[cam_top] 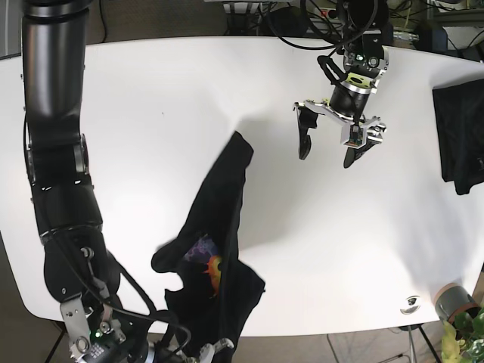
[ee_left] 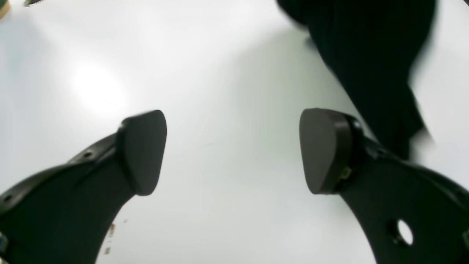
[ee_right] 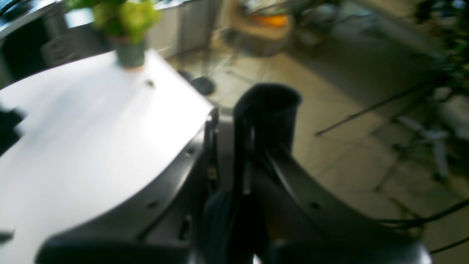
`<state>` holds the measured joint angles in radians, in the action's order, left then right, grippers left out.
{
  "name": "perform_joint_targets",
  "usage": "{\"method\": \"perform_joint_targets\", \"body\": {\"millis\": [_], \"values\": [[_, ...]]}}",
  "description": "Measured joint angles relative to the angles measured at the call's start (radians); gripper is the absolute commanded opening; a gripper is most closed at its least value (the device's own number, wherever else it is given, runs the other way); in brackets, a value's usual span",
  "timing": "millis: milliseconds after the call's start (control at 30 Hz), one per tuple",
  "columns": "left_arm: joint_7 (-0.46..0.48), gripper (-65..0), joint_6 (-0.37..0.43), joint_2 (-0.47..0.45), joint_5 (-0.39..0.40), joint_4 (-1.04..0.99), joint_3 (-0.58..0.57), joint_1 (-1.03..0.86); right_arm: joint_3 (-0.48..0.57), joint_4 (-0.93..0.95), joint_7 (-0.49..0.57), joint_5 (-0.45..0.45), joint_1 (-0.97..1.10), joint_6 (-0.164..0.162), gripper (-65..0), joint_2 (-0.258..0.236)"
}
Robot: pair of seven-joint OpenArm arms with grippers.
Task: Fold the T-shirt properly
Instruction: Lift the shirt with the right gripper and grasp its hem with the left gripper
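The black T-shirt (cam_top: 219,227), with a coloured print on it, hangs bunched in a long strip in the air from my right gripper. High above the table my right gripper (cam_top: 210,349) holds the shirt's upper end. The right wrist view shows that gripper (ee_right: 234,121) with its fingers pressed together and dark cloth between them. My left gripper (cam_top: 329,151) hangs open above bare table, to the right of the shirt's lower tip. In the left wrist view its two pads (ee_left: 141,152) stand wide apart, with the T-shirt (ee_left: 370,55) at the upper right beyond them.
A second dark folded cloth (cam_top: 460,136) lies at the table's right edge. A potted plant (cam_top: 454,302) stands at the near right corner and also shows as a potted plant (ee_right: 128,25) in the right wrist view. The white table's edge shows behind my right gripper.
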<state>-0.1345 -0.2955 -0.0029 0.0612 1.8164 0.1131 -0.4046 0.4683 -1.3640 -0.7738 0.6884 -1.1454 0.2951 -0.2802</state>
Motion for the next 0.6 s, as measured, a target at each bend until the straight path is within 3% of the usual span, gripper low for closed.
{"method": "perform_joint_targets", "body": {"millis": [133, 600], "values": [[0.0, -12.5, 0.0, 0.0, 0.0, 0.0, -0.048, 0.0, 0.001, -0.002, 0.004, 0.024, -0.082, 0.017, -62.8, -0.006], [0.0, -12.5, 0.004, 0.0, -0.004, -0.046, -0.126, 0.115, 0.003, 0.027, -0.037, 0.023, -0.114, 0.016, -62.8, -0.013]]}}
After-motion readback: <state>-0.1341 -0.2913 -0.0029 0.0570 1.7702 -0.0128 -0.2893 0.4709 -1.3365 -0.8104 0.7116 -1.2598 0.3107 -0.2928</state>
